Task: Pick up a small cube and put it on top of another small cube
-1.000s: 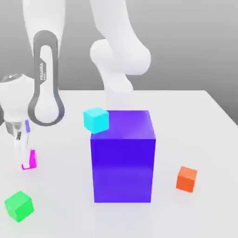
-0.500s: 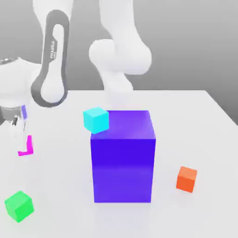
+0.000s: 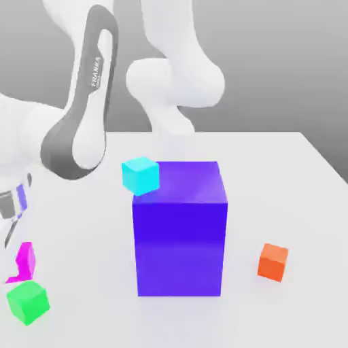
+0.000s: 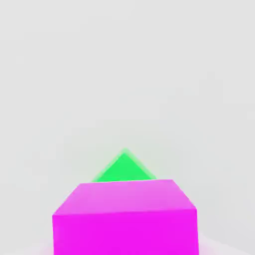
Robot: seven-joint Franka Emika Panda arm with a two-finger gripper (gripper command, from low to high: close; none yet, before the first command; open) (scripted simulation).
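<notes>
Lower left of exterior view: magenta cube (image 3: 24,262) lifted off table (image 3: 285,183), apparently held by gripper (image 3: 15,234) though finger spread unclear, just above-left of green cube (image 3: 28,302); pick done, placing remains; purple block (image 3: 179,228) centre.

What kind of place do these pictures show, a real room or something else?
Most likely a simulated test scene, not a real room: a bare white table against a blank grey backdrop, plain flat-coloured blocks such as the magenta cube, the green cube and a big blue-purple block.
</notes>
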